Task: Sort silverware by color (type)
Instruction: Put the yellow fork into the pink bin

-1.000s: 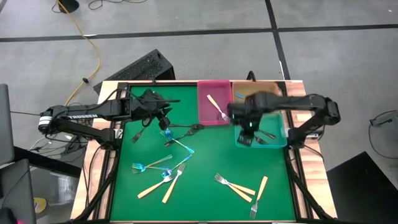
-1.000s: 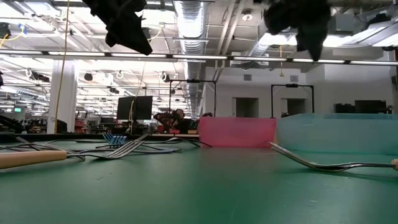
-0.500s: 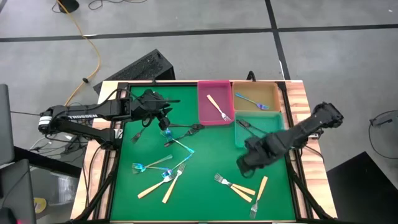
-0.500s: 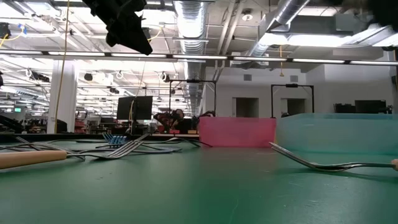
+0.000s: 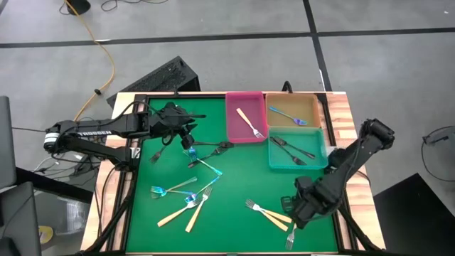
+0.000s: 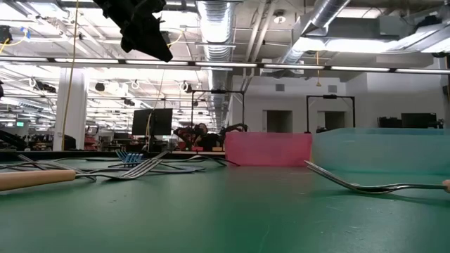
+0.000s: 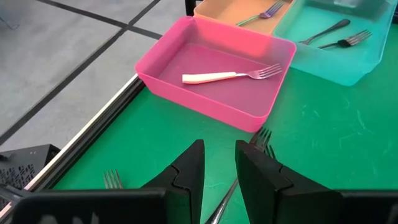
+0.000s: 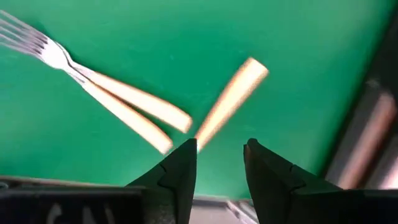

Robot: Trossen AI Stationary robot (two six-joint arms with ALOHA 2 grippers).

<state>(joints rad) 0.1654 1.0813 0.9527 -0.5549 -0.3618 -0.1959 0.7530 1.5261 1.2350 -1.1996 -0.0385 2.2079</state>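
Tan-handled forks [image 8: 127, 102] lie on the green mat just ahead of my right gripper [image 8: 217, 163], whose jaws stand slightly apart, holding nothing. My left gripper [image 7: 219, 171] hangs parted and empty over a dark fork [image 7: 239, 177], short of the pink bin [image 7: 211, 78].

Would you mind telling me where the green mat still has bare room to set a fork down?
The widest bare patch of the green mat lies mid-table, between the blue forks and the tan-handled forks. The strip before the pink bin is free too. The left half under the left gripper is crowded.
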